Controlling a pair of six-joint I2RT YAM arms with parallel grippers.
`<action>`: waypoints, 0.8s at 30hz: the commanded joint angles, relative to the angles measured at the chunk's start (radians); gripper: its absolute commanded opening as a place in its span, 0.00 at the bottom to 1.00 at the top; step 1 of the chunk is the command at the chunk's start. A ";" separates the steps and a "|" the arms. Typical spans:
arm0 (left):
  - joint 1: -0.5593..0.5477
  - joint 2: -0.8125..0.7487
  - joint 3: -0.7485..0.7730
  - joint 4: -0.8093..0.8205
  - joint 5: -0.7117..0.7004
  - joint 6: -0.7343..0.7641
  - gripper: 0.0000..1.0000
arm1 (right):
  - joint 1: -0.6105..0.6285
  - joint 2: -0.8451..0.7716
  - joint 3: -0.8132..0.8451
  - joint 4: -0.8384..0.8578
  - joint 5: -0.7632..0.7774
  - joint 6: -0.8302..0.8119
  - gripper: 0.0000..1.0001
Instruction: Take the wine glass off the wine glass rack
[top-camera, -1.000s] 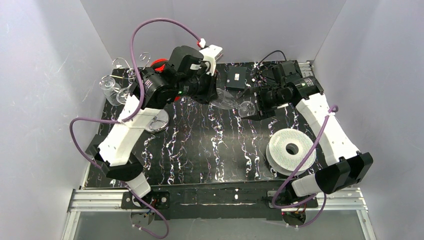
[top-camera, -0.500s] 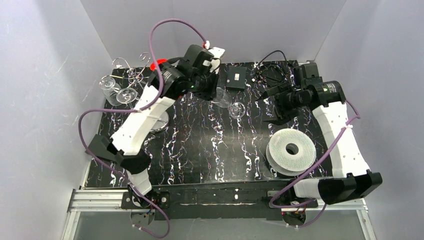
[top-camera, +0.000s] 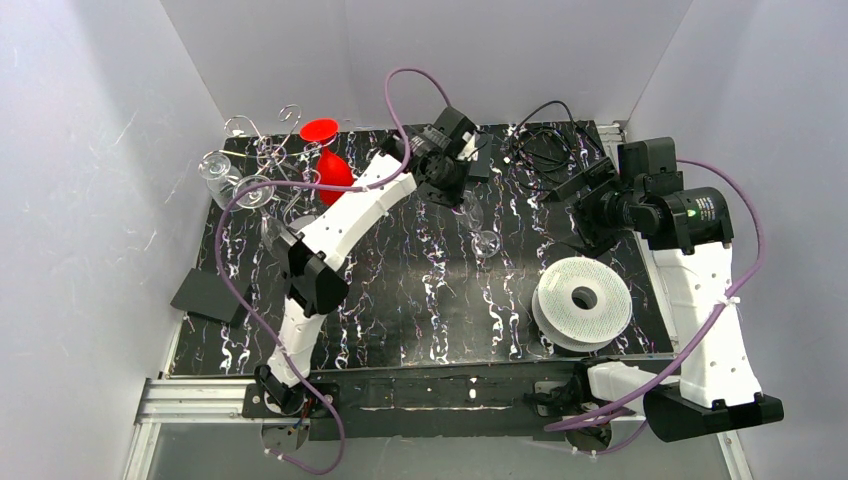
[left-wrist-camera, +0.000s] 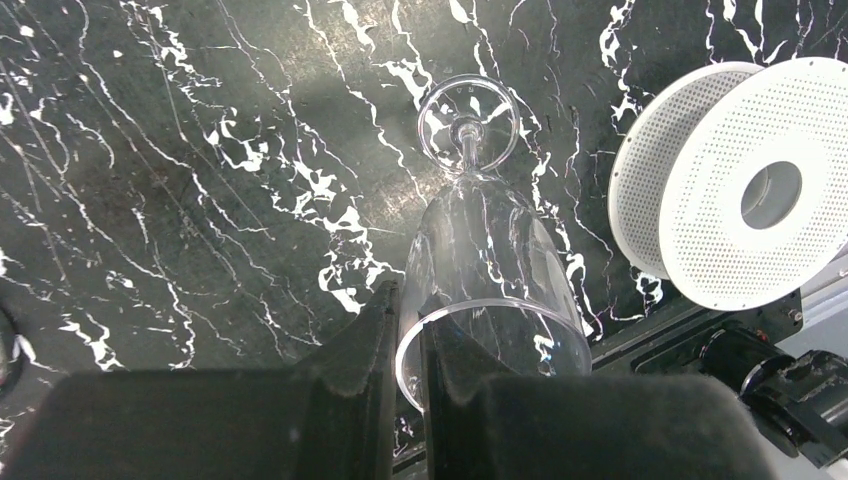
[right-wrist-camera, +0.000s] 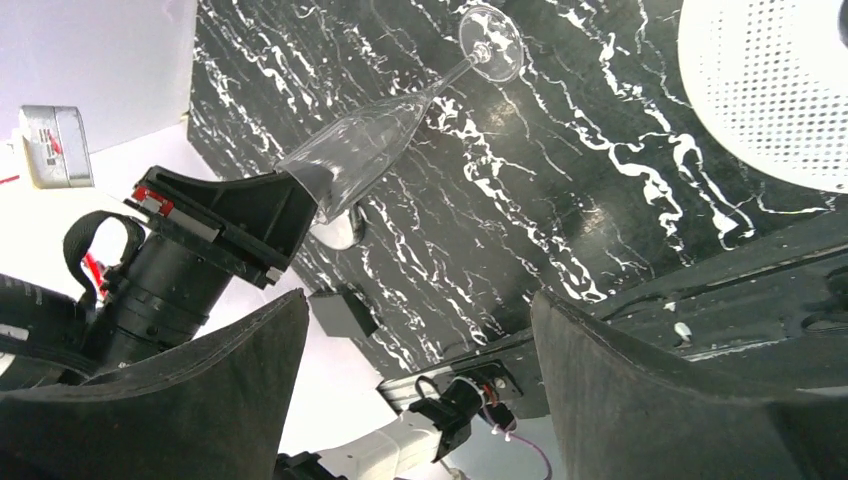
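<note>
The left fingers (left-wrist-camera: 350, 350) are clenching the rim of the glass (left-wrist-camera: 480, 240), holding it tilted, foot toward the counter (left-wrist-camera: 150, 150), well apart from the rack (top-camera: 265, 150). The right fingers (right-wrist-camera: 650, 400) are standing wide apart, grasping nothing.

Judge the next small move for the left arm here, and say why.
Probably lower the wine glass until its foot sits flat on the table. The left gripper is shut on its rim, the glass is tilted with its foot nearest the table, away from the wine glass rack, and the right gripper is open, apart from it.
</note>
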 joint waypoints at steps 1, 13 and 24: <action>0.005 0.012 0.038 -0.009 0.016 -0.040 0.00 | -0.007 -0.014 0.041 -0.030 0.056 -0.042 0.89; 0.005 0.086 -0.041 0.027 0.050 -0.079 0.00 | -0.009 -0.022 0.042 -0.011 0.036 -0.078 0.90; 0.008 0.133 -0.045 0.000 0.084 -0.076 0.00 | -0.008 -0.026 0.018 0.010 0.030 -0.077 0.90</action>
